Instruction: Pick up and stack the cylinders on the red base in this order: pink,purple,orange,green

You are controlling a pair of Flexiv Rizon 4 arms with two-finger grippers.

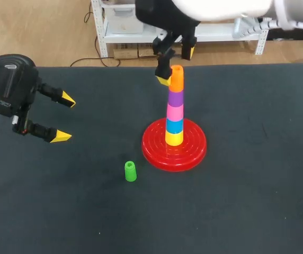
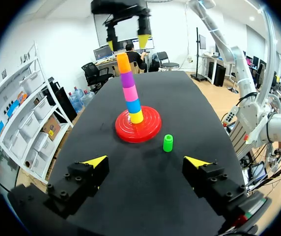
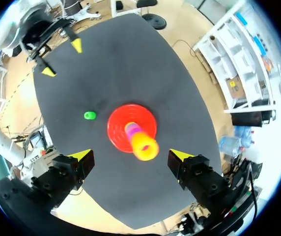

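A dark matte table (image 1: 257,211) lies under soft, even light

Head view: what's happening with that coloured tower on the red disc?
On the round red base stand, bottom to top, a yellow cylinder, blue cylinder, pink cylinder, purple cylinder and orange cylinder. The right gripper hangs open just above the orange one, holding nothing. The small green cylinder stands on the black table beside the base, not yet stacked. The left gripper is open and empty near the table's left side.
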